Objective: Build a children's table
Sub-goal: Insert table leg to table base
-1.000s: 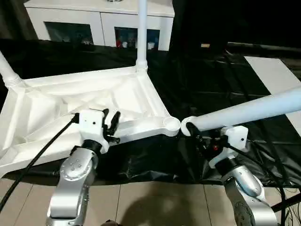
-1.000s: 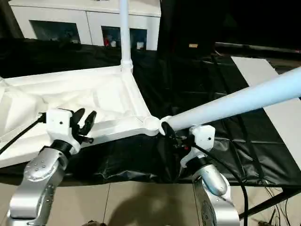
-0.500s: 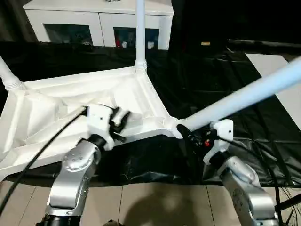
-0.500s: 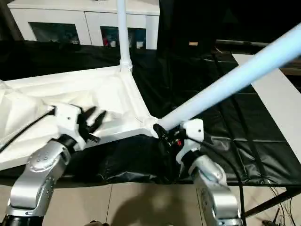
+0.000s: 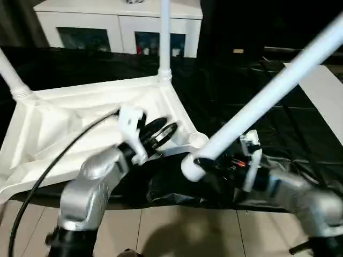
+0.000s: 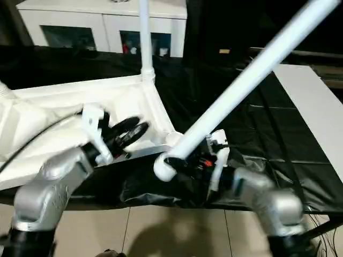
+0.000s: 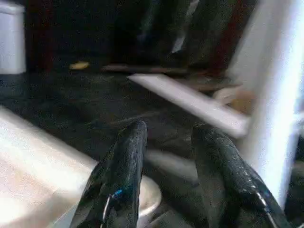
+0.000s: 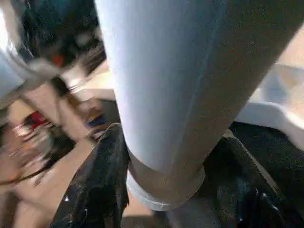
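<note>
1. White plastic tabletop (image 5: 69, 128) lies underside up on the black-sheeted counter (image 5: 300, 134); two legs already stand in it, one at the far right corner (image 5: 164, 37), one at the far left corner (image 5: 12, 77).
2. Right pincer (image 8: 166, 190) is clamped on the thick end of a third leg (image 5: 268, 91), one finger on each side of it. From that low near end, the leg's long axis climbs up, far and right.
3. Key relation: the leg's butt end (image 5: 191, 167) sits just near and slightly left of the open near right corner socket (image 5: 197, 140), close but not in it. My read: the end has to go far and a touch right, then the leg has to tip toward upright to line up with the socket bore.
4. Left pincer (image 5: 158, 133) is empty, fingers slightly parted, hovering over the tabletop's near right rim just left of that socket. It is the nearer arm to brace the top.
5. In the way: the left pincer's fingers crowd the socket area, so clearance is tight as the leg swings.
6. White cabinet (image 5: 118, 24) stands at the far edge, well clear.
</note>
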Controlling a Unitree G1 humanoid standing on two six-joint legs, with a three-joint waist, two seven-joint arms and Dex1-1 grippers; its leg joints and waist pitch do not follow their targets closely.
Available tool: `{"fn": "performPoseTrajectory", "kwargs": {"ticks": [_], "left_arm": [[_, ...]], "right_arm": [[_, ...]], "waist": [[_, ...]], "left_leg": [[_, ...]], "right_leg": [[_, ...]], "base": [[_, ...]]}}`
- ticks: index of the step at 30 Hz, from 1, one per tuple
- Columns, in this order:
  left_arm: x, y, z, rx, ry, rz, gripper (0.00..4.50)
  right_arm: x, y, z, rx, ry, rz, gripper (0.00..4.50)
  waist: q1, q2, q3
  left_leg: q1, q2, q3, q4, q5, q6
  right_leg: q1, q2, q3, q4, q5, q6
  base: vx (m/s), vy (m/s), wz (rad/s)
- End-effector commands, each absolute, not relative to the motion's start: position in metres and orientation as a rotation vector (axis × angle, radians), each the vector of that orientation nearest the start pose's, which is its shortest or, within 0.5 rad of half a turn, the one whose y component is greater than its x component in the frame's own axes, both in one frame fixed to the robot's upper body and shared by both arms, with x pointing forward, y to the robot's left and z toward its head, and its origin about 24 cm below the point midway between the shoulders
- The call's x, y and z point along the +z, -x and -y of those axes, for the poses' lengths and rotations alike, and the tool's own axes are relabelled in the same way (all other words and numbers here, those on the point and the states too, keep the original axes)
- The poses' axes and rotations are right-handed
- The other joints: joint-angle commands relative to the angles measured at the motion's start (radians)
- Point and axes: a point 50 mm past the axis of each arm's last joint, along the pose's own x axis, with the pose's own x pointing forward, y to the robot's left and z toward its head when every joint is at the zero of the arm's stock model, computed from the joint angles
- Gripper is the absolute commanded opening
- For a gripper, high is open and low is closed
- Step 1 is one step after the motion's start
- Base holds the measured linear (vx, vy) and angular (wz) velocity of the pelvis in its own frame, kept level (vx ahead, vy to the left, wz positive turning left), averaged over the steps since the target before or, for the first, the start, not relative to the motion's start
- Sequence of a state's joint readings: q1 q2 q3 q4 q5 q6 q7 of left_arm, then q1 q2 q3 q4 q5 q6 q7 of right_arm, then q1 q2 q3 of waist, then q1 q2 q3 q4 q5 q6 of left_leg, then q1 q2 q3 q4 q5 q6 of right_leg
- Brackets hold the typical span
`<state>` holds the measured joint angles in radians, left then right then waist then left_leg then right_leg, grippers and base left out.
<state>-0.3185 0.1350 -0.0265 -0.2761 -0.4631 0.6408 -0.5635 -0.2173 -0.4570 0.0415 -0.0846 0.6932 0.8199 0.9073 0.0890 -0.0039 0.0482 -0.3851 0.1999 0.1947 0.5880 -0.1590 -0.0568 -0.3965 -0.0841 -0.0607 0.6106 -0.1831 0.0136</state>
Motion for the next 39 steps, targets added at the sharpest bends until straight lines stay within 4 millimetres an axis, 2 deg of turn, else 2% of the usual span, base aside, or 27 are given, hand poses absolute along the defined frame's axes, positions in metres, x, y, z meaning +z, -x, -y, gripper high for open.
{"fn": "performPoseTrajectory", "kwargs": {"ticks": [1,2,3,6,7,10,12,15,18,19,20,22,26,28,31,32,35,37,38,39], "left_arm": [[0.139,-0.271,-0.093,-0.966,0.309,-0.067,1.81],[0.139,-0.270,-0.093,-0.969,0.311,-0.069,1.81],[0.141,-0.269,-0.090,-0.990,0.332,-0.069,1.81],[0.143,-0.268,-0.089,-1.012,0.343,-0.082,1.81],[0.143,-0.267,-0.088,-1.023,0.346,-0.100,1.81],[0.142,-0.268,-0.087,-1.024,0.381,-0.143,1.81],[0.141,-0.268,-0.086,-1.026,0.404,-0.174,2.09],[0.145,-0.266,-0.082,-1.078,0.469,-0.196,2.22],[0.147,-0.264,-0.079,-1.109,0.499,-0.200,2.53],[0.149,-0.264,-0.077,-1.130,0.523,-0.201,2.55],[0.150,-0.263,-0.076,-1.138,0.534,-0.203,2.67],[0.150,-0.262,-0.072,-1.186,0.576,-0.230,2.80],[0.147,-0.262,-0.070,-1.199,0.568,-0.271,3.13],[0.145,-0.263,-0.069,-1.198,0.551,-0.292,3.38],[0.140,-0.264,-0.067,-1.182,0.521,-0.332,3.47],[0.140,-0.264,-0.066,-1.184,0.515,-0.337,3.77],[0.136,-0.265,-0.064,-1.169,0.479,-0.363,3.87],[0.132,-0.267,-0.063,-1.136,0.458,-0.380,4.02],[0.131,-0.268,-0.063,-1.124,0.455,-0.387,4.25],[0.131,-0.268,-0.063,-1.124,0.455,-0.387,4.25]], "right_arm": [[0.083,-0.248,0.150,1.213,-0.390,-0.501,1.90],[0.083,-0.248,0.151,1.214,-0.388,-0.503,1.90],[0.081,-0.248,0.151,1.223,-0.375,-0.528,1.90],[0.081,-0.246,0.148,1.256,-0.377,-0.558,1.90],[0.082,-0.246,0.147,1.270,-0.385,-0.562,1.90],[0.084,-0.245,0.143,1.303,-0.385,-0.571,1.90],[0.085,-0.245,0.141,1.326,-0.373,-0.583,1.90],[0.085,-0.244,0.141,1.347,-0.356,-0.599,1.90],[0.084,-0.244,0.141,1.349,-0.339,-0.612,1.90],[0.082,-0.244,0.141,1.355,-0.320,-0.626,1.90],[0.082,-0.244,0.141,1.356,-0.311,-0.633,1.90],[0.079,-0.243,0.139,1.374,-0.265,-0.663,1.90],[0.077,-0.242,0.137,1.393,-0.229,-0.685,1.90],[0.076,-0.241,0.136,1.400,-0.208,-0.696,1.90],[0.073,-0.240,0.135,1.417,-0.164,-0.720,1.90],[0.073,-0.240,0.135,1.422,-0.151,-0.726,1.90],[0.071,-0.239,0.134,1.436,-0.122,-0.742,1.90],[0.070,-0.238,0.133,1.449,-0.097,-0.753,1.90],[0.070,-0.238,0.132,1.453,-0.087,-0.754,1.90],[0.070,-0.238,0.132,1.453,-0.087,-0.754,1.90]], "waist": [[0.004,-0.022,-0.054],[0.005,-0.023,-0.055],[0.008,-0.022,-0.054],[0.008,-0.023,-0.054],[0.007,-0.027,-0.053],[0.008,-0.025,-0.053],[0.008,-0.026,-0.052],[0.010,-0.027,-0.052],[0.014,-0.028,-0.054],[0.016,-0.028,-0.056],[0.016,-0.033,-0.056],[0.019,-0.031,-0.056],[0.024,-0.034,-0.056],[0.026,-0.029,-0.057],[0.024,-0.031,-0.056],[0.024,-0.031,-0.056],[0.027,-0.031,-0.056],[0.027,-0.031,-0.056],[0.027,-0.031,-0.056],[0.026,-0.029,-0.056]], "left_leg": [[0.018,0.028,-0.014,-0.064,-0.265,0.002],[0.015,0.026,-0.015,-0.063,-0.258,0.001],[0.016,0.026,-0.015,-0.064,-0.254,0.001],[0.016,0.027,-0.017,-0.065,-0.258,-0.006],[0.016,0.028,-0.018,-0.066,-0.264,-0.008],[0.019,0.028,-0.019,-0.066,-0.279,-0.015],[0.019,0.027,-0.019,-0.066,-0.283,-0.020],[0.018,0.027,-0.019,-0.065,-0.275,-0.019],[0.018,0.027,-0.019,-0.064,-0.267,-0.020],[0.017,0.028,-0.019,-0.064,-0.255,-0.020],[0.016,0.028,-0.018,-0.064,-0.251,-0.020],[0.016,0.028,-0.017,-0.063,-0.240,-0.022],[0.015,0.027,-0.017,-0.063,-0.236,-0.018],[0.017,0.028,-0.018,-0.063,-0.236,-0.018],[0.018,0.028,-0.018,-0.064,-0.247,-0.022],[0.018,0.028,-0.018,-0.065,-0.250,-0.024],[0.019,0.030,-0.018,-0.065,-0.254,-0.025],[0.017,0.029,-0.019,-0.065,-0.252,-0.025],[0.018,0.029,-0.019,-0.065,-0.252,-0.025],[0.018,0.029,-0.019,-0.065,-0.256,-0.026]], "right_leg": [[0.034,-0.052,0.039,-0.090,-0.354,-0.145],[0.037,-0.053,0.038,-0.088,-0.360,-0.142],[0.032,-0.053,0.039,-0.094,-0.383,-0.127],[0.032,-0.051,0.037,-0.095,-0.399,-0.113],[0.031,-0.051,0.037,-0.097,-0.407,-0.107],[0.029,-0.052,0.036,-0.099,-0.435,-0.095],[0.028,-0.052,0.036,-0.099,-0.442,-0.095],[0.028,-0.052,0.036,-0.100,-0.430,-0.095],[0.029,-0.051,0.036,-0.098,-0.417,-0.099],[0.032,-0.051,0.036,-0.094,-0.393,-0.102],[0.032,-0.050,0.036,-0.094,-0.384,-0.105],[0.034,-0.050,0.037,-0.090,-0.357,-0.116],[0.036,-0.050,0.037,-0.089,-0.352,-0.113],[0.035,-0.050,0.037,-0.090,-0.353,-0.108],[0.035,-0.049,0.037,-0.091,-0.359,-0.102],[0.035,-0.049,0.037,-0.091,-0.363,-0.100],[0.035,-0.050,0.038,-0.092,-0.366,-0.096],[0.036,-0.050,0.038,-0.091,-0.361,-0.097],[0.036,-0.051,0.038,-0.091,-0.360,-0.096],[0.036,-0.050,0.038,-0.091,-0.359,-0.097]], "base": [[0.000,0.000,0.00],[0.000,0.000,0.00],[0.000,0.000,0.00],[0.000,0.000,0.00],[0.000,0.000,0.00],[0.000,0.000,0.00],[0.000,0.000,0.00],[0.000,0.000,0.00],[0.000,0.000,0.00],[0.000,0.000,0.00],[0.000,0.000,0.00],[0.000,0.000,0.00],[0.000,0.000,0.00],[0.000,0.000,0.00],[0.000,0.000,0.00],[0.000,0.000,0.00],[0.000,0.000,0.00],[0.000,0.000,0.00],[0.000,0.000,0.00],[0.000,0.000,0.00]]}}
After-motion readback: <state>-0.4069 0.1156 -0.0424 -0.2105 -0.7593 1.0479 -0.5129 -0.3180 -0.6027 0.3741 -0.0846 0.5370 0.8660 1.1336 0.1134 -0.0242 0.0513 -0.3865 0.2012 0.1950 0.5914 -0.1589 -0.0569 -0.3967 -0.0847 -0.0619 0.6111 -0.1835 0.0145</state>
